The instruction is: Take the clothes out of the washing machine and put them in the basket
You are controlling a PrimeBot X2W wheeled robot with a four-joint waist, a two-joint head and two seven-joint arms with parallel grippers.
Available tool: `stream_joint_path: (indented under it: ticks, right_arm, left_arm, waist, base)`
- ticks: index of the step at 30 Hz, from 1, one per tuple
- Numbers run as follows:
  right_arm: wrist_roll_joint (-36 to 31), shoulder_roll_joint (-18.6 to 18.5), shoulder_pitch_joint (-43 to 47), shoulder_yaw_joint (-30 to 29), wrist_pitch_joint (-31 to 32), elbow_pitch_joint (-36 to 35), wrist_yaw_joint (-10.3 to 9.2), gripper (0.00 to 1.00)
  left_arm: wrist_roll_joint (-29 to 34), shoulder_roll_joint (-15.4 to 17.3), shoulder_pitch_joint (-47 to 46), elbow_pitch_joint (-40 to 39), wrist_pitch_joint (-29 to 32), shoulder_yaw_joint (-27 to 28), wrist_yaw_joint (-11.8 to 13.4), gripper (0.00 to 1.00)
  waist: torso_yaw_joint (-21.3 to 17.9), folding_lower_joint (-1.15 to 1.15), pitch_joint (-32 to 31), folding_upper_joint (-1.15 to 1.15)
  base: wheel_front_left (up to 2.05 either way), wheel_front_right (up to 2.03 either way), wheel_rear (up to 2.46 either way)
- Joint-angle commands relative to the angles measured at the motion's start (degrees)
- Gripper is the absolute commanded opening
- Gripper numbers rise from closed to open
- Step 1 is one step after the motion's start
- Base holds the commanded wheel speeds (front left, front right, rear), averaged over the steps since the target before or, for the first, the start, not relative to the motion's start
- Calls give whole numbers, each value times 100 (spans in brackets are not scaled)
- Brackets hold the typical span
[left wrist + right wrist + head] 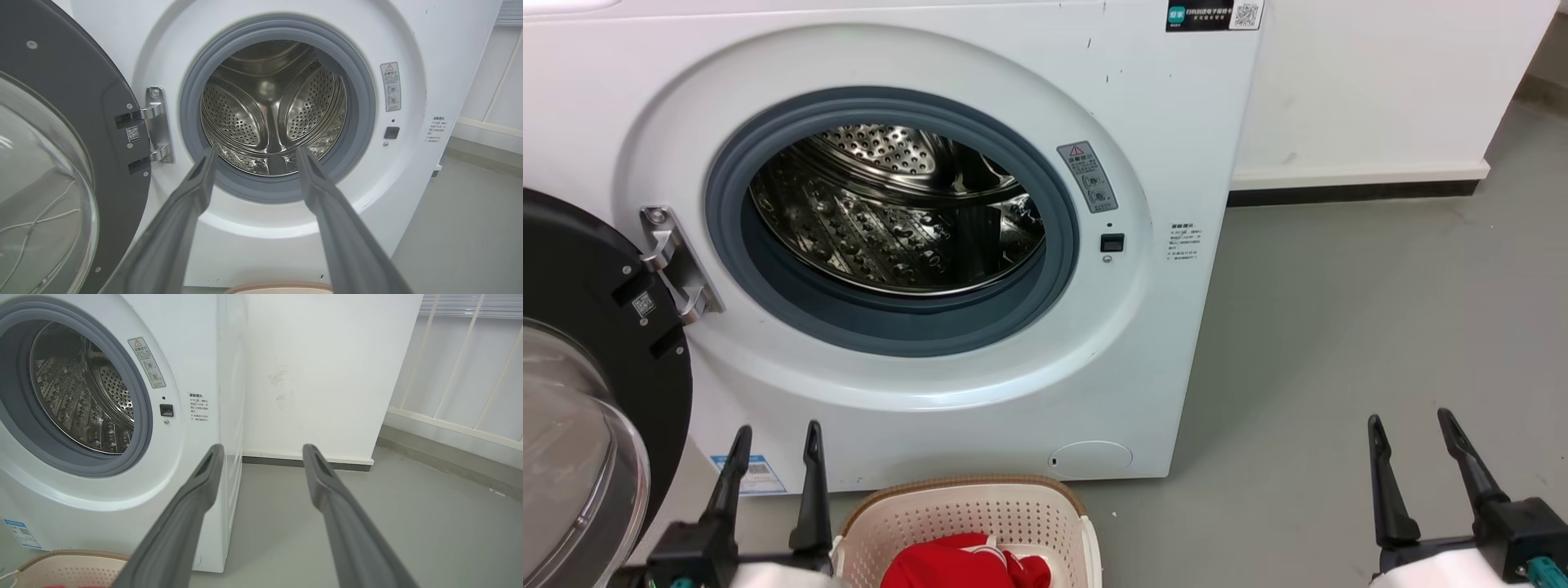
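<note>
The left pincer sits at seven o'clock in the head view, the right pincer at four o'clock. Each points its two long dark fingers toward twelve o'clock, spread apart and empty. Black wrist blocks and pale forearm ends lie beneath them at the bottom edge.
</note>
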Motion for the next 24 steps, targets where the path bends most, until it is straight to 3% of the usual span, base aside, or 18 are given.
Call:
stream_joint_path:
  ticks: [1, 6, 12, 24]
  right_arm:
    - [42, 4, 127, -1, -13, -27, -8, 100]
    - [104, 6, 214, 26, -13, -26, -8, 100]
    - [171, 6, 153, 66, -13, -28, -8, 100]
    - [204, 6, 77, 122, -13, 15, -8, 100]
  left_arm:
    - [123, -108, 179, -75, -15, 86, -71, 100]
    - [398, -308, 431, -69, -15, 217, -231, 100]
    - [551, -504, 560, -14, -15, 407, -239, 100]
    - [776, -630, 411, 29, -15, 571, -383, 100]
  waist:
    - [-41, 2, -41, 0]
    - [-96, 2, -84, 0]
    - [-162, 2, -108, 0]
    - [-154, 2, -94, 0]
  base:
    - [0, 0, 0]
    - [0, 0, 0]
    - [0, 0, 0]
    - [0, 0, 0]
